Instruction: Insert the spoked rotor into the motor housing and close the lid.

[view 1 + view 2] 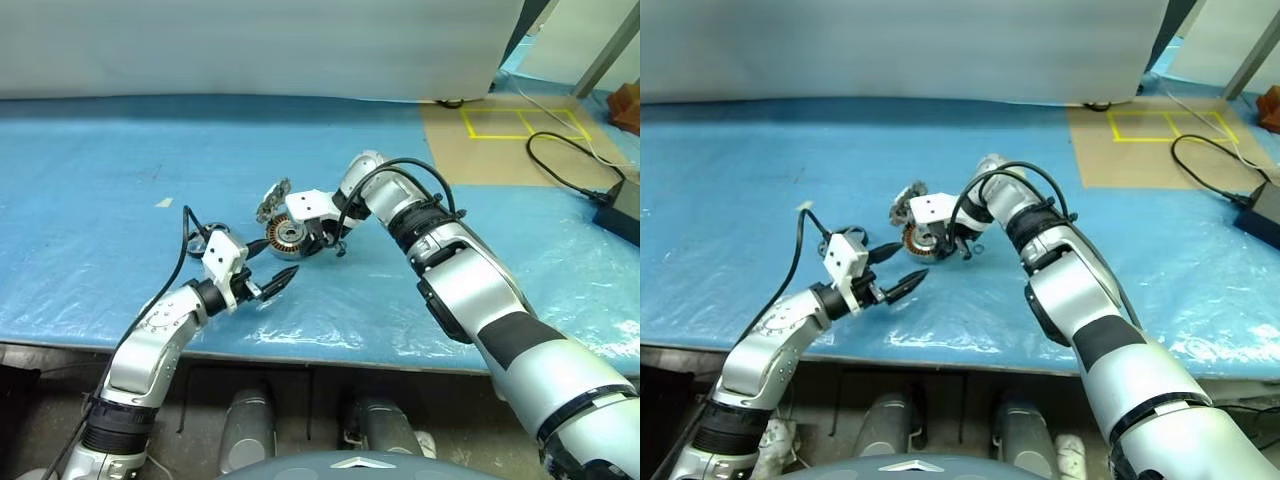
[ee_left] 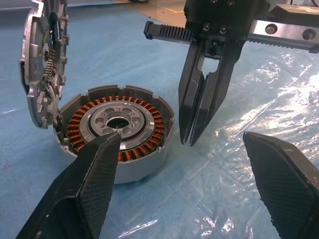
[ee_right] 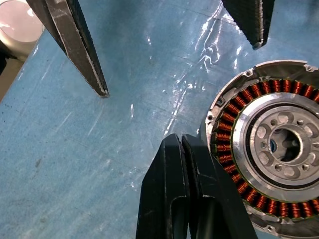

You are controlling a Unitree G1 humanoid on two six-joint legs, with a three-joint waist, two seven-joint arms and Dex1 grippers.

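Blue-covered worktop (image 1: 120, 200) carries motor housing (image 2: 117, 134) near centre, copper windings exposed. Ribbed lid (image 2: 42, 59) stands on edge, touching housing rim. Right claw (image 2: 195, 139) pressed together, empty, tips down just beside housing. Left claw (image 1: 268, 280) spread wide, empty, near housing.

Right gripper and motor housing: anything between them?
Nothing. In the left wrist view, bare blue sheet separates the shut right gripper from the motor housing.

Blue sheet (image 1: 120, 220) covers my table; white wall panel (image 1: 250, 45) behind, brown board with yellow tape (image 1: 520, 122), black cable (image 1: 560, 165).
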